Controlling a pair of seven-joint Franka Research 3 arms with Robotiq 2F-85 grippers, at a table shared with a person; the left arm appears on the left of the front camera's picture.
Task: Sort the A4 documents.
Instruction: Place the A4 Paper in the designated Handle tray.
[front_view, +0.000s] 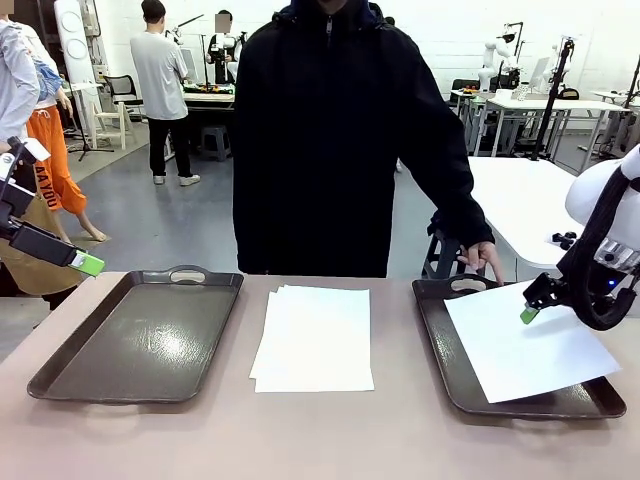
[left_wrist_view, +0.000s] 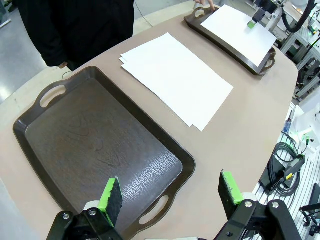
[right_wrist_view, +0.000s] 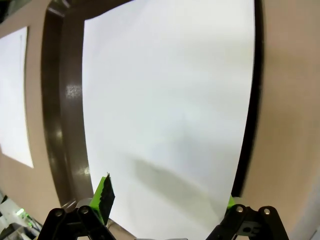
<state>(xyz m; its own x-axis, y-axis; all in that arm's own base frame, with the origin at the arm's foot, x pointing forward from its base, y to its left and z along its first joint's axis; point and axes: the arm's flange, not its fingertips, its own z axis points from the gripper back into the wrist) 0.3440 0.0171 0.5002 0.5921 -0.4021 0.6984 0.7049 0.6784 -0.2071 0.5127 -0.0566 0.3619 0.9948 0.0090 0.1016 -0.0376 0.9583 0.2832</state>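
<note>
My pincer (left_wrist_view: 170, 194) hangs open over a dark tray (left_wrist_view: 90, 145) on the bench (left_wrist_view: 240, 130). At twelve o'clock lie the stacked A4 documents (left_wrist_view: 175, 80). At one o'clock, a second tray (left_wrist_view: 191, 20) carries a single sheet (left_wrist_view: 235, 31).

A grey floor (front_view: 150, 225), white walls (front_view: 440, 30) and white tables (front_view: 520, 200) lie behind.

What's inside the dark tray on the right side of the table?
One white sheet lies askew in the right tray, its edge over the outer rim. The floor beneath it is covered, so a second sheet underneath cannot be ruled out.
</note>
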